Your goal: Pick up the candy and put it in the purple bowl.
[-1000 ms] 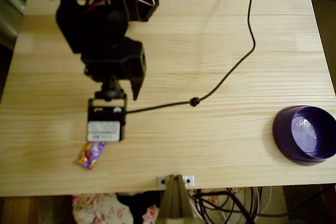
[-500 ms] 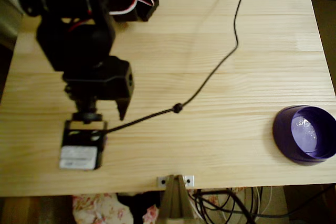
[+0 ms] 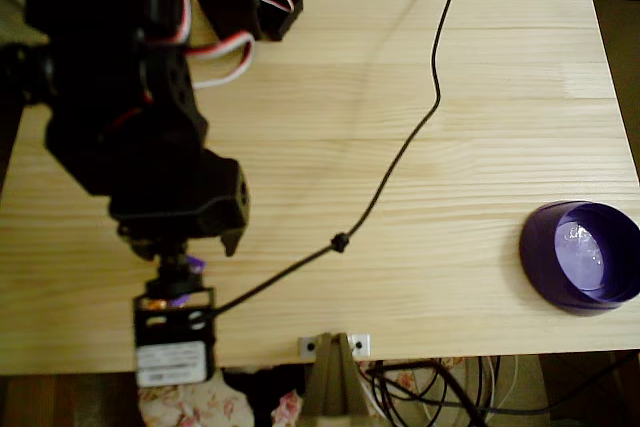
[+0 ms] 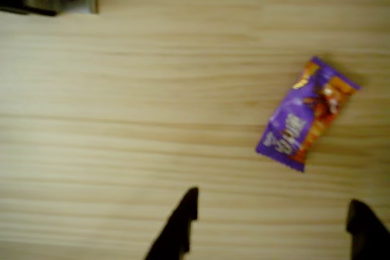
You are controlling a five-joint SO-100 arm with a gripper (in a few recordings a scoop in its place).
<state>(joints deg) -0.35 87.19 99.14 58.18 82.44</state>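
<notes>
One candy (image 4: 306, 115) lies flat on the desk (image 4: 122, 120) in the wrist view, tilted, purple wrapper with orange print, touching nothing else; in the overhead view only a sliver of it (image 3: 190, 265) peeks out beneath the black arm (image 3: 130, 137) near the desk's front left corner. The claw (image 4: 271, 226) hangs just short of the candy, its two dark tips spread wide apart with bare wood between them. One purple bowl (image 3: 583, 256) sits well apart at the desk's right edge; one black cable (image 3: 400, 147) trails across the wood; one metal bracket (image 3: 334, 346) clamps the front edge.
</notes>
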